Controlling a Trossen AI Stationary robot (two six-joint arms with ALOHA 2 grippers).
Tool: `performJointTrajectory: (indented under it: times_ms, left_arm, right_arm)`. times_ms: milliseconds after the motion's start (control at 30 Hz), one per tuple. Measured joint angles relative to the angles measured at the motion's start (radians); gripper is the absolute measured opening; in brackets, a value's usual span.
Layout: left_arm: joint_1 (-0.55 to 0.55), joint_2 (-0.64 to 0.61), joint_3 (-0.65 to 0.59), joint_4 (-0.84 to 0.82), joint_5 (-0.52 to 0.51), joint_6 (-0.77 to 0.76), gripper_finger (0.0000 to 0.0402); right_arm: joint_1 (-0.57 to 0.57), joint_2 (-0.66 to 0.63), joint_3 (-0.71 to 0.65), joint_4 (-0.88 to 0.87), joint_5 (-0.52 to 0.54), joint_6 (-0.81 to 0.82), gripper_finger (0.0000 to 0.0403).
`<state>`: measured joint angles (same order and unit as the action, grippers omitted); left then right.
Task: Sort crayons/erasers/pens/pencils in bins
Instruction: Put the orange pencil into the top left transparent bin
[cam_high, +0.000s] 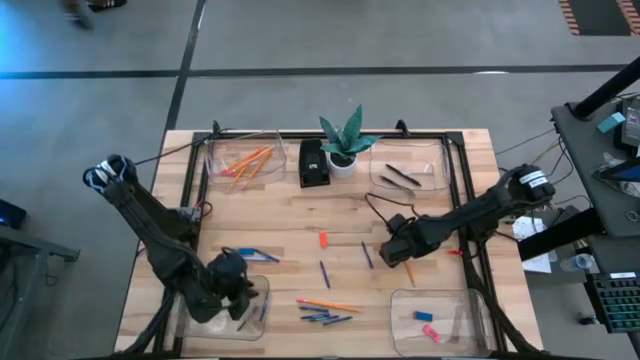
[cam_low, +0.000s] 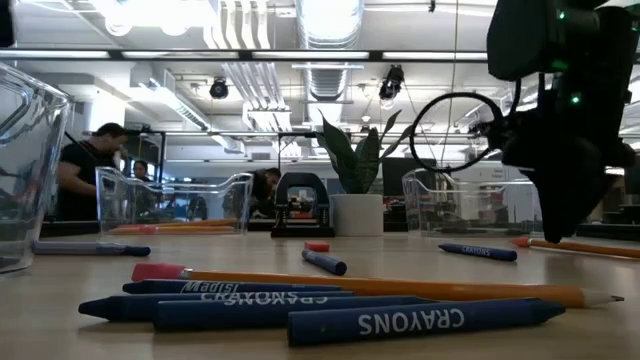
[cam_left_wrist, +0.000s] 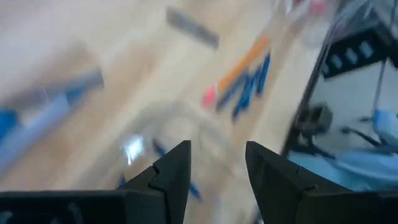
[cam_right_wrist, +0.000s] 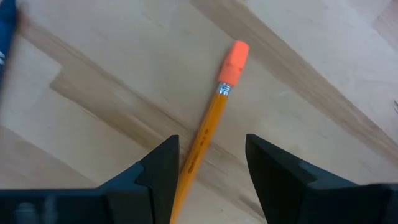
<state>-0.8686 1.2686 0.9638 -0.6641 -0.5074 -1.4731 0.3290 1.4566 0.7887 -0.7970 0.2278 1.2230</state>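
Right end effector, fingers spread, sits right of centre over an orange pencil on bare desk. Left end effector, also spread, hangs over the lower-left bin. Four bins at the corners; two erasers lower right; crayons bottom centre.

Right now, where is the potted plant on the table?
In the high view the potted plant stands at the table's far edge, middle, between the small black box and the pens' bin.
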Motion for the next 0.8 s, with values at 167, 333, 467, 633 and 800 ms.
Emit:
performJointTrajectory:
  times_ms: [167,333,467,633,800]
  left_arm:
    - [0.005,-0.035,0.001,0.009,-0.289,0.212,0.0139]
    - [0.007,-0.050,-0.007,0.045,-0.506,0.307,0.0139]
    - [0.027,-0.058,-0.007,0.053,-0.630,0.313,0.0139]
    - [0.063,-0.058,-0.008,0.054,-0.656,0.336,0.0139]
    - [0.089,-0.038,-0.013,0.055,-0.656,0.363,0.0139]
  right_arm:
    - [-0.009,0.020,0.000,0.000,-0.001,-0.013,0.0163]
    - [-0.026,0.041,-0.003,0.008,-0.013,-0.029,0.0125]
    - [-0.042,0.054,-0.003,0.030,-0.043,-0.042,0.0091]
    - [-0.057,0.058,-0.005,0.064,-0.056,-0.104,0.0050]
    - [-0.063,0.057,-0.006,0.072,-0.057,-0.150,0.0018]
